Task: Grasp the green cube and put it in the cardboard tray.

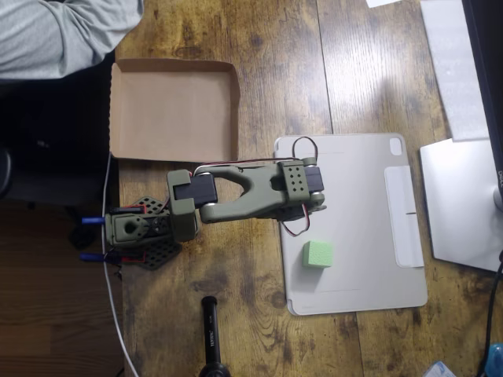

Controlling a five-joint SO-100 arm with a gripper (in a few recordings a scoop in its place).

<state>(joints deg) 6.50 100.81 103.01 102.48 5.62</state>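
From the overhead view I see the green cube (317, 254) resting on the pale grey tablet case (369, 228), in its lower left part, just below my arm's wrist. My hand (308, 206) sits above the case, under the olive-green arm (244, 196), and I cannot tell whether its fingers are apart or together; it is near the cube but not touching it. The cardboard tray (173, 108) lies on the wooden worktop (236, 298), well apart from the cube. A black cylinder (212, 330) at the bottom edge carries white lettering too small for me to read
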